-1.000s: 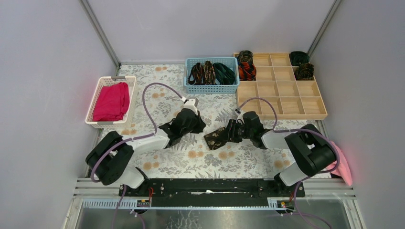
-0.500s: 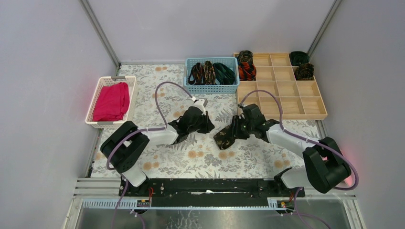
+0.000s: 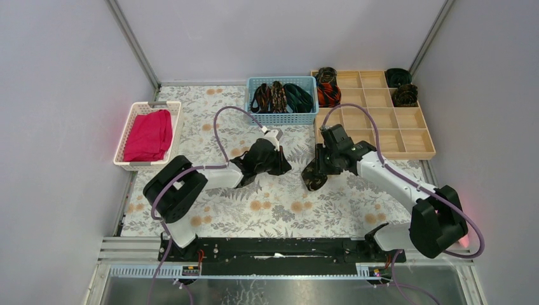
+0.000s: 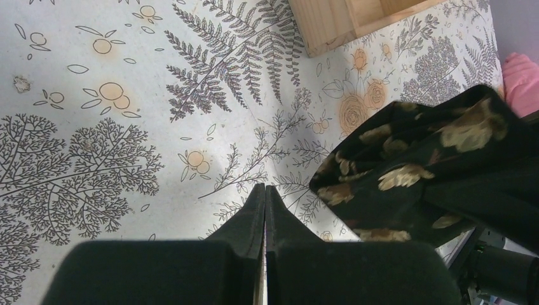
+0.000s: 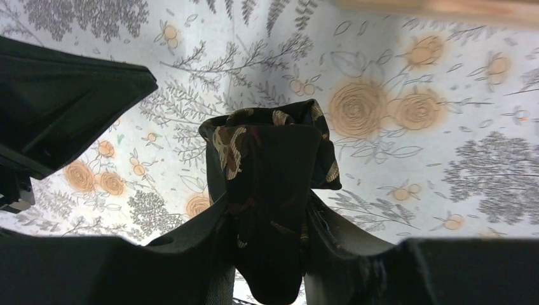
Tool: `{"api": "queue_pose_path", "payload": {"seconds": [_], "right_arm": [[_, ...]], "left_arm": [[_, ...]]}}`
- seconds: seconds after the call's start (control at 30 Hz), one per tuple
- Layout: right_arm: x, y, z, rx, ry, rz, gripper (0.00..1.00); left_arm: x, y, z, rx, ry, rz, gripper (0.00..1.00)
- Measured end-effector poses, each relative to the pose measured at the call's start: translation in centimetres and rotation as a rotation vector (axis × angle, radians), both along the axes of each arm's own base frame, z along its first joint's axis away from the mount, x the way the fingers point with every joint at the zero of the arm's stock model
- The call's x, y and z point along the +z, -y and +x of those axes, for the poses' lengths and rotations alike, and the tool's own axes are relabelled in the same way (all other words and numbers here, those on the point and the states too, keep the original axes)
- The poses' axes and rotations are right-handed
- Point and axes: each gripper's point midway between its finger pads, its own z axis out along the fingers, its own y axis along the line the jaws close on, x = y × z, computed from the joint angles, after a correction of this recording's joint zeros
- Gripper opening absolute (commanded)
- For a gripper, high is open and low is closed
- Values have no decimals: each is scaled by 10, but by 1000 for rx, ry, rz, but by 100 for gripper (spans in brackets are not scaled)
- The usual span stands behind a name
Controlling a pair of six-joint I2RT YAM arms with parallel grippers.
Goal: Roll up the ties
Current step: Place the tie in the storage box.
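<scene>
Top view: right pincer point(image 3: 317, 171) pinching a black gold-flecked tie point(image 3: 311, 179), bundle hanging just off the tips over the flowered tablecloth point(image 3: 254, 206); contact with the cloth unclear. Wooden tray point(image 3: 381, 151) just behind and to the right, near corner close to the wrist; rolled ties point(image 3: 328, 94) in its far cells. Blue basket point(image 3: 281, 118) of loose ties point(image 3: 279, 96) beyond, between the two pincers. Left pincer point(image 3: 284, 168) pressed together, tips aimed at the right one, small gap between. Open cloth on the near side of both. Both arms reaching forward to mid-table, right forearm angled in from the right. White basket point(image 3: 136, 114) with red cloth point(image 3: 149, 135) well off left.

Left wrist: tips flat together, nothing between. Tie ahead-right, apart from the tips. Tray corner far ahead, pink cloth point(image 4: 522, 79) at the right edge.

Right wrist: tie wedged between both fingers point(image 5: 191, 244), folded end poking past the tips. Left pincer up-left, apart. Tray edge along the top.
</scene>
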Motion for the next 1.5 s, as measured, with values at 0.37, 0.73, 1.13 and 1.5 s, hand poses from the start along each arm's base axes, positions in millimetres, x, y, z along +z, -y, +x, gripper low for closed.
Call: {"api": "queue_pose_path", "payload": {"seconds": [0.37, 0.73, 1.13, 1.5], "right_arm": [[31, 5, 17, -40, 78, -16, 0], [67, 6, 56, -98, 147, 48, 0], [69, 33, 87, -179, 185, -82, 0], [70, 94, 134, -298, 59, -80, 0]], "left_arm": [[2, 2, -2, -8, -8, -15, 0], [19, -3, -1, -4, 8, -65, 0], [18, -7, -1, 2, 2, -71, 0], [27, -8, -1, 2, 0, -92, 0]]}}
